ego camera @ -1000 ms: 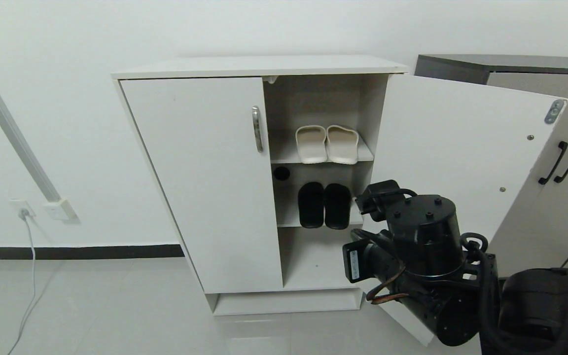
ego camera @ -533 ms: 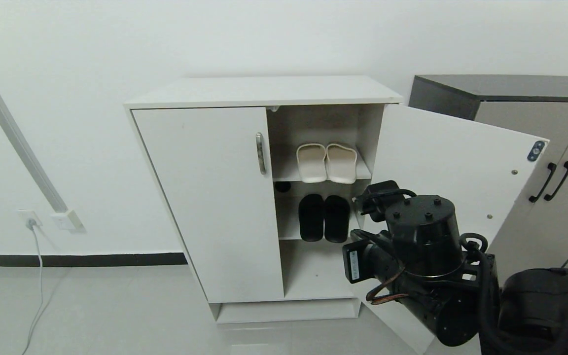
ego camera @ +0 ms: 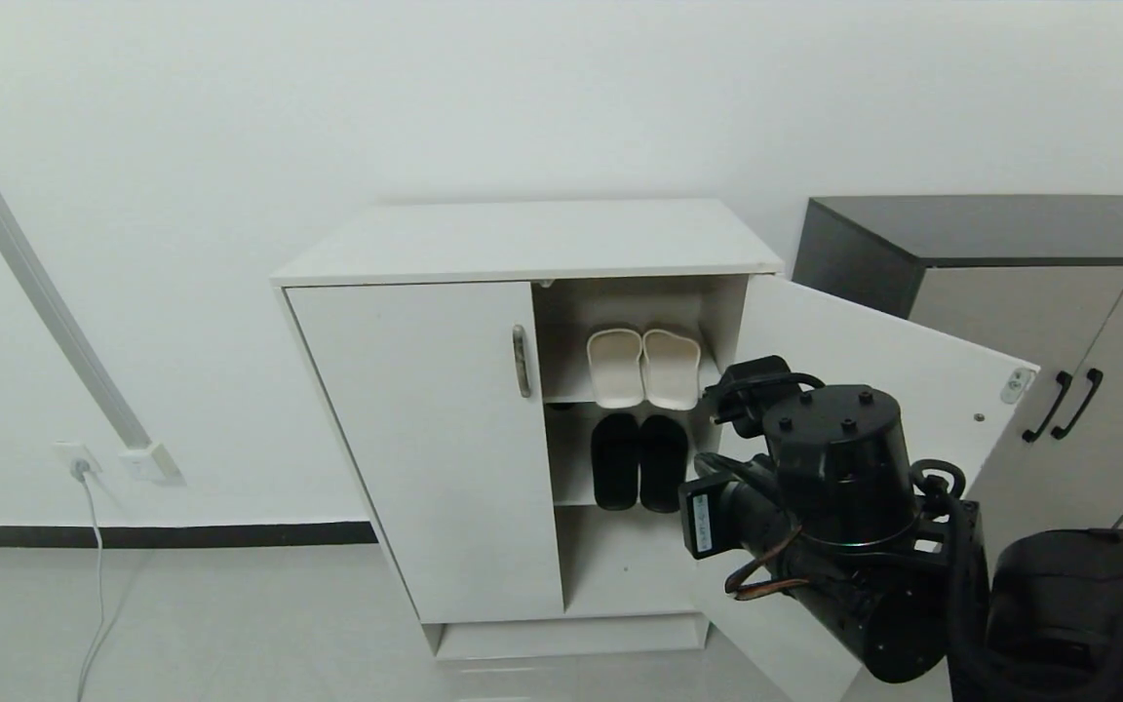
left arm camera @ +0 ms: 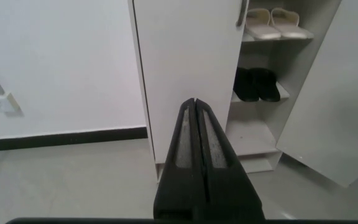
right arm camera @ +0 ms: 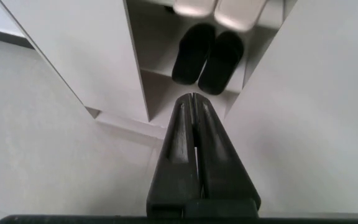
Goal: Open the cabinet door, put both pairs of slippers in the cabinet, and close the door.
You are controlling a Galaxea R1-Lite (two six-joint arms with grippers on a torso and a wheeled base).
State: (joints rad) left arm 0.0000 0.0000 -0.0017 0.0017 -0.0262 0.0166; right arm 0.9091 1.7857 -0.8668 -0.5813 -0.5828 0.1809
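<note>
The white cabinet (ego camera: 425, 439) stands against the wall with its left door shut and its right door (ego camera: 864, 390) swung open. A cream pair of slippers (ego camera: 643, 366) lies on the upper shelf and a black pair of slippers (ego camera: 639, 460) on the shelf below. My right arm (ego camera: 825, 507) is low in front of the open door. The right gripper (right arm camera: 193, 99) is shut and empty, pointing at the black slippers (right arm camera: 207, 56) from a distance. Held in front of the shut left door (left arm camera: 188, 62), the left gripper (left arm camera: 195, 102) is shut and empty too.
A grey cabinet (ego camera: 1039, 322) with black handles stands right behind the open door. A wall socket (ego camera: 79, 458) with a hanging cable and a slanted conduit (ego camera: 35, 283) are at the left. Bare floor (ego camera: 181, 624) lies before the cabinet.
The whole head picture has shifted: the cabinet now sits lower and smaller, so the camera has risen. The slippers stay on their shelves and the right arm keeps its pose.
</note>
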